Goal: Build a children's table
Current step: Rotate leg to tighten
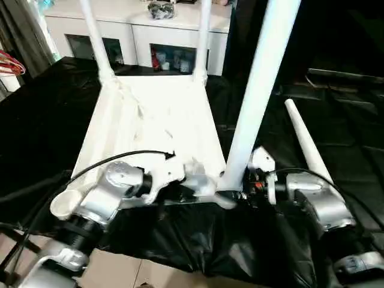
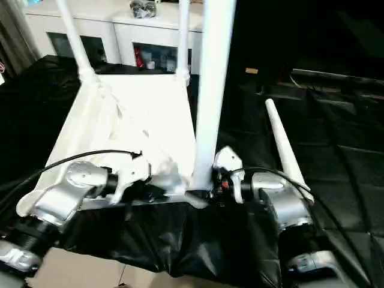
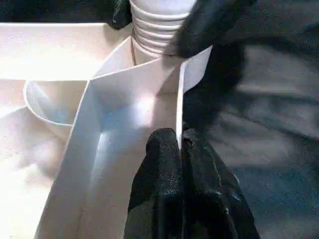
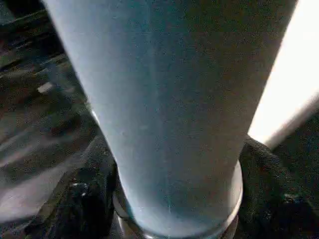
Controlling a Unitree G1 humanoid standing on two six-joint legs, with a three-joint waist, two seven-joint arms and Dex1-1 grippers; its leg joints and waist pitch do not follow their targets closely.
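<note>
A: Where's the tabletop (image 1: 157, 120)?

B: Upside down on the black sheet (image 1: 54, 120), ribs up, in the middle of the scene. Two legs stand in the far sockets, one far left (image 1: 95, 36), one far right (image 1: 203, 36). A third leg (image 1: 258, 90) stands in the near right socket, leaning a little to the right.

A: And the fourth?

B: The spare leg (image 1: 306, 144) lies on the sheet to the right, well apart from the top. The near left socket (image 1: 65, 204) is open, so I judge that is the last one to fill.

A: What is the left gripper (image 3: 179, 149) doing?

B: Its fingers are pressed together on the thin near wall of the tabletop, just beside the near right socket. My guess is it steadies the top so it can't slide or turn while the leg goes in.

A: The right gripper (image 1: 243, 180)?

B: It sits at the foot of the third leg, a finger (image 4: 271, 184) on each side of the tube. I cannot tell from the views whether they clamp it or stand slightly off. Low at the base is where a twist or push would seat the ridged end.

A: Anything beyond?

B: A white cabinet (image 1: 138, 30) with glass doors at the far side.
</note>
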